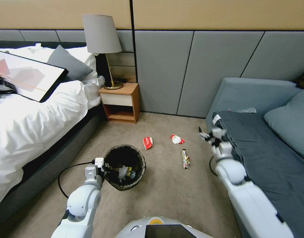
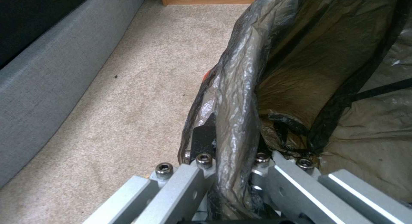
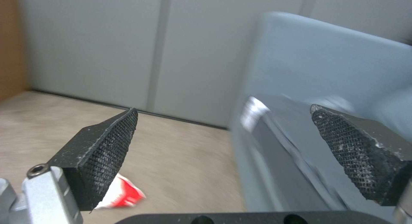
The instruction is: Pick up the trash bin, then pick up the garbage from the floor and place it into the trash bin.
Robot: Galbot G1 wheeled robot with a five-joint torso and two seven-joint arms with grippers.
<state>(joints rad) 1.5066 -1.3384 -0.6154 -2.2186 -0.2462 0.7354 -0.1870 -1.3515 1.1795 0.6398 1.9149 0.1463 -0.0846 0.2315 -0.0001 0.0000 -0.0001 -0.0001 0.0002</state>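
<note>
Left gripper (image 1: 99, 164) clamps the upright trash bin (image 1: 124, 167) rim; right gripper (image 1: 208, 135) hangs open.

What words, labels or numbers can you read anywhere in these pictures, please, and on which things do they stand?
None can be read.
Red-and-white packet: white marks, too small to read.
Second red-and-white packet: print too small.
Dark snack wrapper: print illegible.
White tag on the sofa cover: too small to read.
</note>
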